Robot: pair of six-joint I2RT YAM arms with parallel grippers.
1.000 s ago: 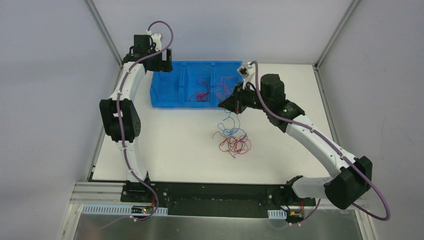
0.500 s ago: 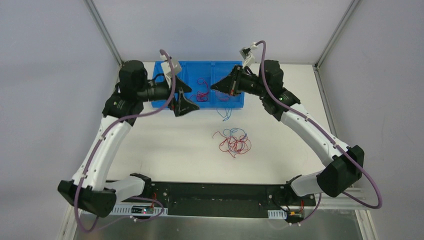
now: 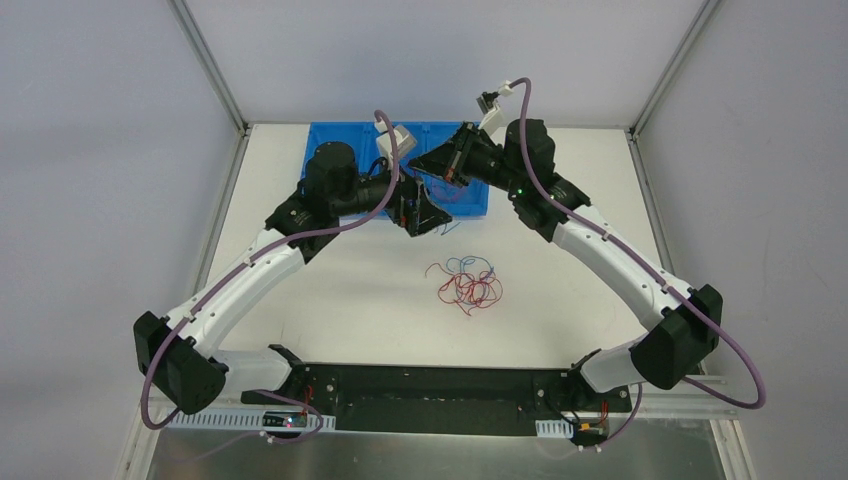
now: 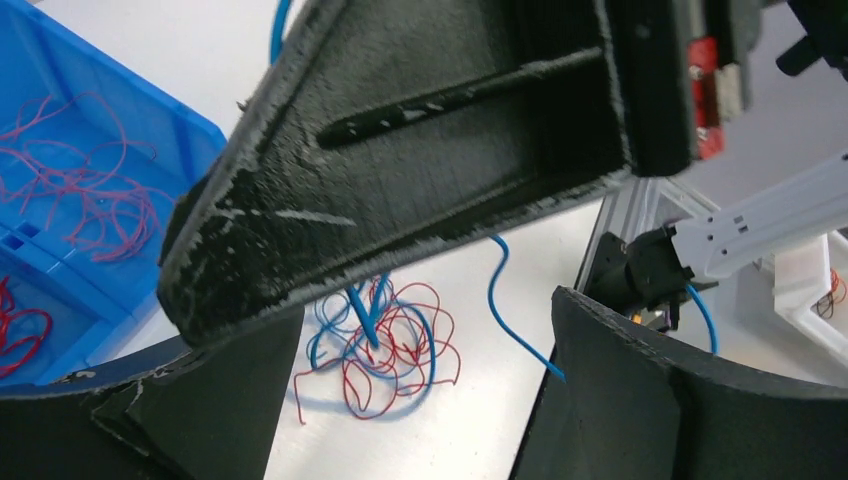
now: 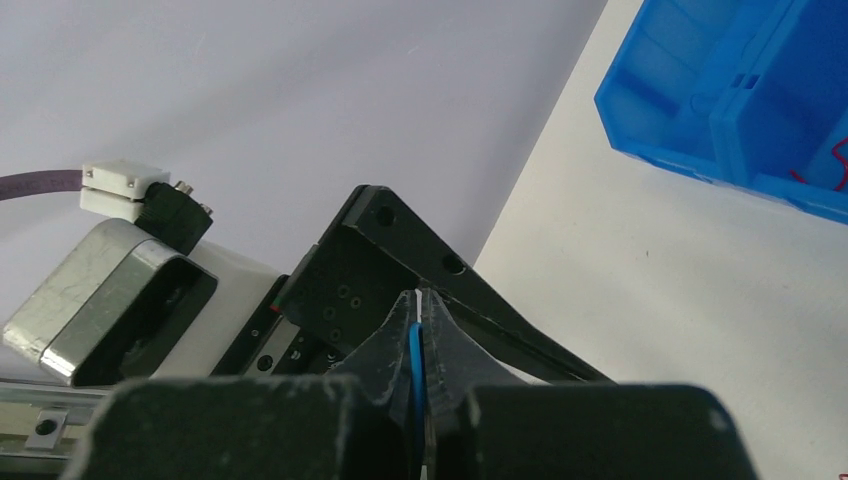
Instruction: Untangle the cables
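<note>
A tangle of red and blue cables point(image 3: 466, 283) lies on the white table, also in the left wrist view as the tangle point(image 4: 378, 342). My right gripper point(image 3: 432, 167) hangs above the blue bin's front edge, shut on one blue cable point(image 5: 415, 352). That cable point(image 3: 452, 228) dangles free toward the table, and its loose end point(image 4: 512, 322) hangs between my left fingers. My left gripper point(image 3: 420, 212) is wide open just below the right one, holding nothing. In the left wrist view the left gripper point(image 4: 425, 312) looks down past the right gripper's black fingers point(image 4: 430, 130).
A blue bin point(image 3: 322, 150) with three compartments stands at the back of the table, partly hidden by both arms. Its compartments point(image 4: 70, 190) hold loose red cables. Metal frame posts point(image 3: 210, 70) rise at the table's rear corners. The bin point(image 5: 740, 100) shows at upper right in the right wrist view.
My left arm has swung from the bin's far left corner across to the right gripper. The right gripper has risen and moved back-left, lifting the blue cable away from the tangle.
</note>
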